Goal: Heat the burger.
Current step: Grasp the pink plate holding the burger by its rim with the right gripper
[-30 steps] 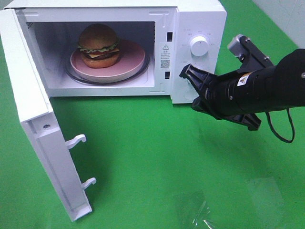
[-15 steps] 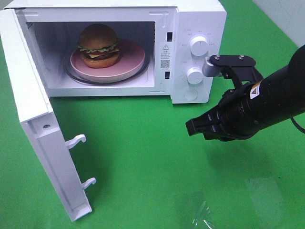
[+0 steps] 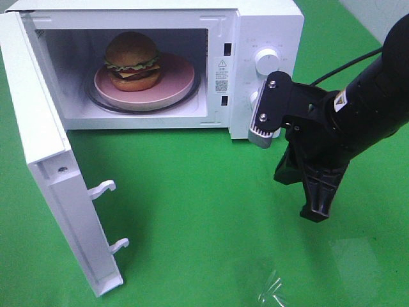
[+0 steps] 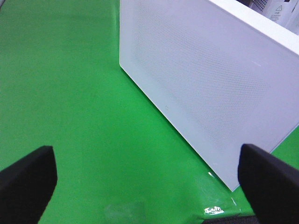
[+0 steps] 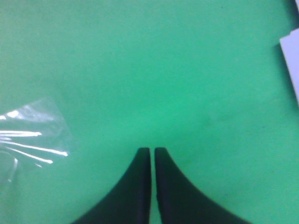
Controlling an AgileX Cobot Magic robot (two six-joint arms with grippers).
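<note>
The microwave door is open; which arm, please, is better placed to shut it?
Left, probably: the left gripper, open, faces the door from outside; the right gripper points down by the control panel.

High camera overlooks the microwave (image 3: 265, 25); wrist cameras look down close at the green mat (image 5: 140, 70) (shared).

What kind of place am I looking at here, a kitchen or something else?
Probably a robot test bench staged as a kitchen: a white microwave stands on a green cover, a burger on a pink plate sits inside, and a black robot arm hangs outside by the control panel.
</note>
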